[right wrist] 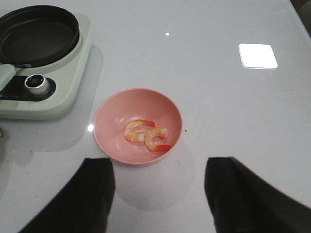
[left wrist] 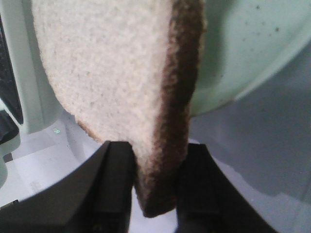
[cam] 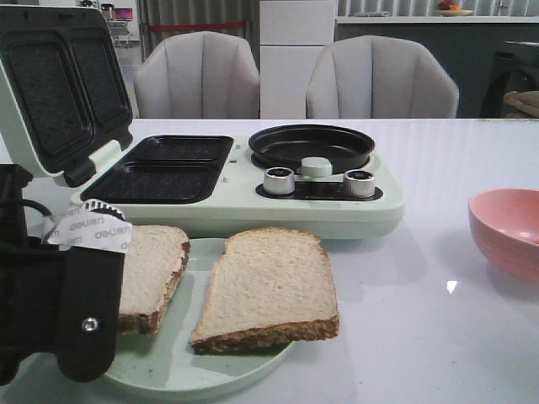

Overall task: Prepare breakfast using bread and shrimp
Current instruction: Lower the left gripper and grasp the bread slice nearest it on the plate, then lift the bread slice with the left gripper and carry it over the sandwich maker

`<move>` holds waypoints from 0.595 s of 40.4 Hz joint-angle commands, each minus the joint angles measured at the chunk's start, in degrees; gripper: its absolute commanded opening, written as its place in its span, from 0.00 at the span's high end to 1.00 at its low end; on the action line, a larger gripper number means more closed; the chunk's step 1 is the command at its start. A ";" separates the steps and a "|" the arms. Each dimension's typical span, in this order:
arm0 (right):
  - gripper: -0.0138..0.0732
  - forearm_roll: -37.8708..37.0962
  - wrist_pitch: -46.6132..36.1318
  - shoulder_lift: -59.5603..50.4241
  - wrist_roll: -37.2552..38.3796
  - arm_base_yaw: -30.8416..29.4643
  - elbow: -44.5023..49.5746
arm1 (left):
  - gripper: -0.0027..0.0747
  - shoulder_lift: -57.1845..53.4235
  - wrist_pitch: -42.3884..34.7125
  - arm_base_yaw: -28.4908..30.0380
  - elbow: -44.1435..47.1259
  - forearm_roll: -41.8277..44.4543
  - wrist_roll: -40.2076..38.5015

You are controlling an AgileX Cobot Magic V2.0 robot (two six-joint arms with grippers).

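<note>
Left gripper (left wrist: pixel 154 187) sits closest to the front camera, clamped on the crust edge of one bread slice (cam: pixel 152 273) — wrist view shows both fingers (left wrist: pixel 114 189) pressed against the crust, slice still on the plate (cam: pixel 194 370). Second slice (cam: pixel 269 286) lies flat on that plate, just beside the first.

Right gripper (right wrist: pixel 158 194) hovers above the pink bowl (right wrist: pixel 138 126), fingers apart, holding nothing. Two shrimp (right wrist: pixel 146 136) lie in the bowl, touching or nearly so.

Breakfast maker (cam: pixel 253 206) stands behind the plate: lid (cam: pixel 59 84) up, both sandwich wells (cam: pixel 160 168) bare, round pan (cam: pixel 312 145) bare. Two silver knobs (cam: pixel 279 180) in front of the pan, pale green knob (cam: pixel 316 167) between them.

Progress, my read: early. Nothing is in the wells or the pan yet. First slice is just being gripped — still to do are both slices into the machine and both shrimp out of the bowl.

Writing: a white tag (cam: pixel 88 227) on the left arm carries grey repeated text, roughly "deUsn" — partly curled, not reliably legible. No brand readable on the machine.
</note>
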 commanded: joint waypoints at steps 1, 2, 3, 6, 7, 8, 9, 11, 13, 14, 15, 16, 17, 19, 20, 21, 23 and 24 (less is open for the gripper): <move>0.25 -0.11 -4.03 0.60 -0.21 -0.23 -1.48 | 0.76 -1.36 3.56 -0.19 -0.90 1.31 -1.00; 0.25 -0.11 -4.03 0.60 -0.21 -0.23 -1.48 | 0.78 -1.36 3.56 -0.44 -0.90 1.31 -1.11; 0.25 -0.11 -4.03 0.60 -0.21 -0.23 -1.48 | 0.80 -1.36 3.56 -0.58 -0.90 1.11 -1.24; 0.25 -0.11 -4.03 0.60 -0.21 -0.23 -1.48 | 0.84 -2.03 3.84 -1.30 -0.90 0.89 -2.33; 0.25 -0.11 -4.03 0.60 -0.21 -0.23 -1.48 | 0.84 -2.35 3.98 -1.64 -0.90 0.74 -2.43; 0.25 -0.11 -4.03 0.60 -0.21 -0.23 -1.48 | 0.84 -2.89 4.20 -1.95 -0.90 0.50 -2.43; 0.25 -0.11 -4.03 0.60 -0.21 -0.23 -1.48 | 0.84 -3.31 4.52 -2.25 -0.90 0.34 -2.43; 0.25 -0.11 -4.03 0.60 -0.21 -0.23 -1.48 | 0.84 -4.54 5.77 -3.07 -0.90 -0.06 -2.43; 0.25 -0.11 -4.03 0.60 -0.21 -0.23 -1.48 | 0.84 -5.96 7.66 -3.89 -0.90 -0.15 -2.43; 0.25 -0.11 -4.03 0.60 -0.21 -0.23 -1.48 | 0.84 -6.59 8.55 -4.23 -0.90 -0.15 -2.43; 0.25 -0.11 -4.03 0.60 -0.21 -0.23 -1.48 | 0.84 -7.27 9.92 -4.69 -0.90 -0.15 -2.43; 0.25 -0.11 -4.03 0.60 -0.21 -0.23 -1.48 | 0.84 -8.21 10.88 -4.94 -0.90 -0.15 -2.33; 0.25 -0.11 -4.03 0.60 -0.21 -0.23 -1.48 | 0.84 -8.97 11.82 -5.28 -0.90 -0.15 -2.33; 0.25 -0.11 -4.03 0.60 -0.21 -0.23 -1.48 | 0.84 -10.77 13.59 -5.85 -0.90 0.50 -2.33; 0.25 -0.11 -4.03 0.60 -0.21 -0.23 -1.48 | 0.84 -11.54 14.16 -6.09 -0.90 0.90 -2.33; 0.25 -0.11 -4.03 0.60 -0.21 -0.23 -1.48 | 0.84 -12.35 14.81 -6.28 -0.90 1.32 -2.21; 0.25 -0.11 -4.03 0.60 -0.21 -0.23 -1.48 | 0.84 -14.40 15.63 -6.43 -1.01 2.67 -2.15; 0.25 -0.11 -4.03 0.60 -0.21 -0.23 -1.48 | 0.84 -15.14 15.77 -6.43 -1.16 3.10 -1.88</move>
